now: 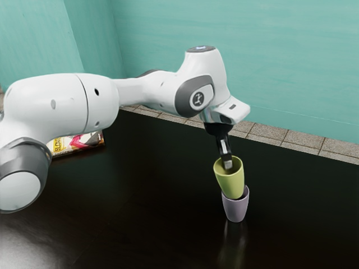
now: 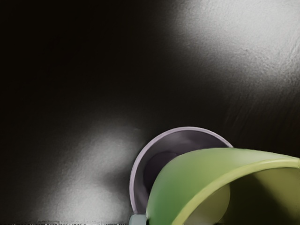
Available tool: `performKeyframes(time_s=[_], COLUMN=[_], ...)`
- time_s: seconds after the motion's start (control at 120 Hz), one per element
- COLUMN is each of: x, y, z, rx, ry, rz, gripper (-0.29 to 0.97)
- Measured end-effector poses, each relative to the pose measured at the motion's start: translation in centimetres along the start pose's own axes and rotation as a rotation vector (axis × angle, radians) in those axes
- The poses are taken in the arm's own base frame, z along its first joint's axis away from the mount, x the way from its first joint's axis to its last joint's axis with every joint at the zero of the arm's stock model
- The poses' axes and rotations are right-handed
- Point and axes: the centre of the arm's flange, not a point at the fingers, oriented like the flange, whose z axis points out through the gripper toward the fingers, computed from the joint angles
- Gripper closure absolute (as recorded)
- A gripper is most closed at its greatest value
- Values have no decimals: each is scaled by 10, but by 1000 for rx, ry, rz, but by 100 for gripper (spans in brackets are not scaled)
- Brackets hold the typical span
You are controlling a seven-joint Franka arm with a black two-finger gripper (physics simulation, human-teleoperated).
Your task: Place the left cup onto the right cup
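Observation:
A green cup (image 1: 231, 178) stands slightly tilted with its base inside a grey-purple cup (image 1: 235, 207) on the dark table (image 1: 140, 190). My gripper (image 1: 226, 162) comes down from above onto the green cup's rim at the side nearer the arm. Its dark fingers pinch the cup wall there, so it is shut on the green cup. In the wrist view the green cup (image 2: 211, 183) sits just under the hand. It overlaps the purple cup's rim (image 2: 154, 150), and part of the purple cup's inside still shows beside it.
A magazine (image 1: 76, 144) lies on the table at the exterior view's left, behind the arm. A tiled ledge (image 1: 291, 140) and a teal wall (image 1: 280, 56) bound the table at the back.

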Motion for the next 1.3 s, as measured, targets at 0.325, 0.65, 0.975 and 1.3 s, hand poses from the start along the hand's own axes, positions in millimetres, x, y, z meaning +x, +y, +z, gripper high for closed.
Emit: performKeyframes(time_s=[0.325,0.65,0.975,1.3], x=[-4,-1,-11,-152], y=[-6,-5,1,-58], z=[26,18,-38,-155], rx=[-15,5,98,140], ry=[-32,-44,-112,-223], rz=[-11,36,109,-83], gripper=[76,19,4,1])
